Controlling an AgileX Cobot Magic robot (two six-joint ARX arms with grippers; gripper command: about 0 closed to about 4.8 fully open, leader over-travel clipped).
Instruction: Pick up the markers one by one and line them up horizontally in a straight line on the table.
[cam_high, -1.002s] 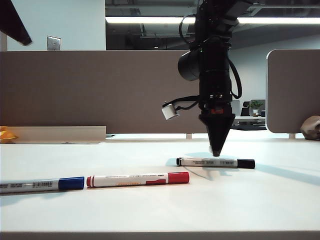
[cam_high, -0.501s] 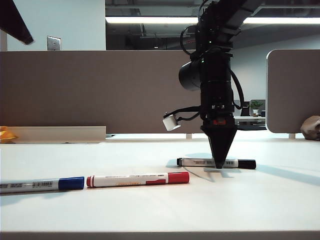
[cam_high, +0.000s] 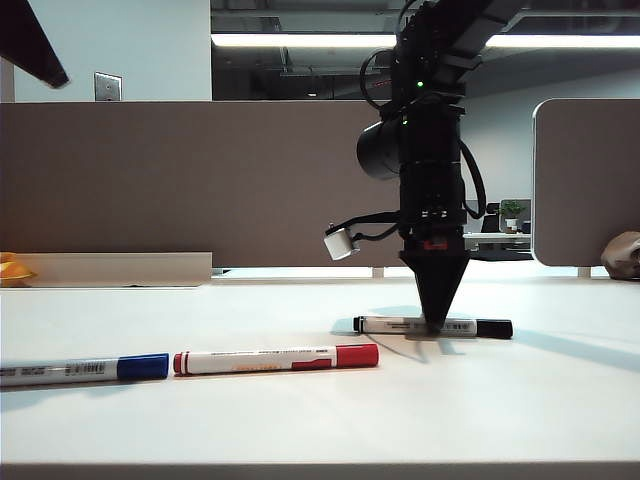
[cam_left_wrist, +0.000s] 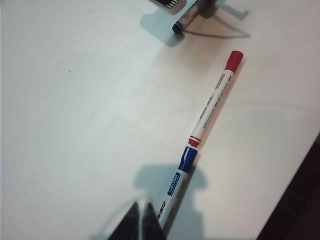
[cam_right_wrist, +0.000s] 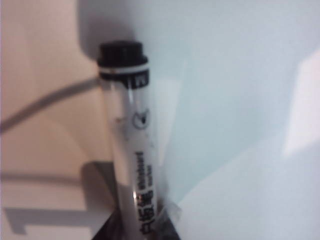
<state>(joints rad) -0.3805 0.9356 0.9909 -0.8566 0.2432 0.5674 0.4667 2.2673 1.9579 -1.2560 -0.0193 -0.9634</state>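
Observation:
Three markers lie on the white table (cam_high: 500, 400). The blue marker (cam_high: 80, 370) and the red marker (cam_high: 275, 359) rest end to end at the front left. The black marker (cam_high: 395, 324) lies farther back and to the right. My right gripper (cam_high: 436, 322) points straight down onto its barrel. In the right wrist view the fingers are on both sides of the black marker (cam_right_wrist: 129, 125), and the right gripper (cam_right_wrist: 142, 227) is closing on it. My left gripper (cam_left_wrist: 141, 220) is shut and holds nothing, hovering above the table beside the blue marker (cam_left_wrist: 177, 177); the red marker (cam_left_wrist: 212, 100) lies beyond.
Grey-brown divider panels (cam_high: 150, 180) stand along the back, with another panel (cam_high: 585, 180) at the right. A low beige ledge (cam_high: 110, 268) sits at the back left. The table's front edge (cam_high: 320, 465) runs close below the blue and red markers.
My right gripper has come down onto the black marker and its fingers are closing on the barrel. The marker still lies where it was. The left arm has not moved.

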